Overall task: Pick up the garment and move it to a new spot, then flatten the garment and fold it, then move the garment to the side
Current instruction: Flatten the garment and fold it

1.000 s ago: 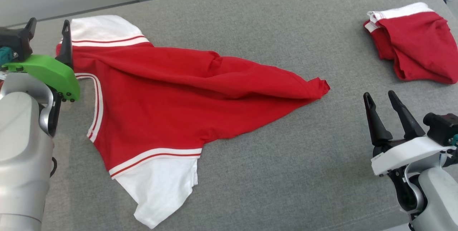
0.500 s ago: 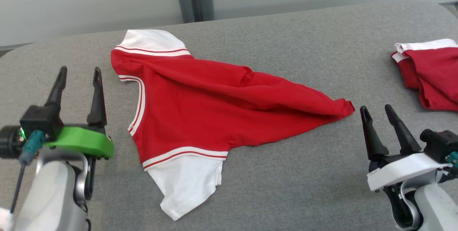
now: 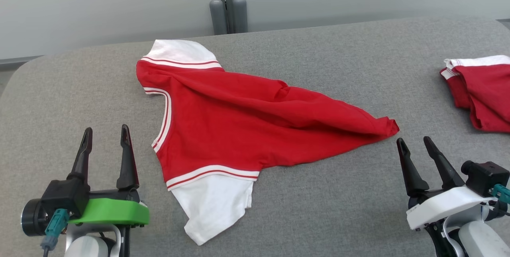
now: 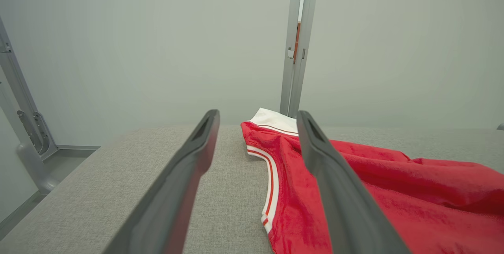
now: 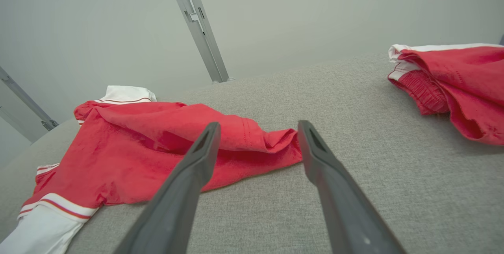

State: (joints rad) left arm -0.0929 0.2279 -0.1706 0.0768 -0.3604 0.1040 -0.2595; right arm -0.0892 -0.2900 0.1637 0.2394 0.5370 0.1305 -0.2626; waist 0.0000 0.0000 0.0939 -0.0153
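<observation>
A second ago the left gripper (image 3: 106,128) stood at the far left of the grey padded table (image 3: 318,217), one finger against the shirt's far white sleeve. Now it hangs over the table's near left corner, clear of the cloth, with its fingers spread and nothing between them. The camera has also swung, so the shirt's shift in the head view is not its own. The right gripper (image 3: 413,139) is over the table's near right part as before, likewise spread and empty. The red T-shirt (image 3: 247,121) lies across the middle of the table, unfolded but not flat. Its two white sleeves with red-striped bands splay out at the left, the striped neckline faces the table's left end, and the body bunches in long creases narrowing to a point toward the right. A second red-and-white garment (image 3: 484,89) lies folded at the table's right edge.
</observation>
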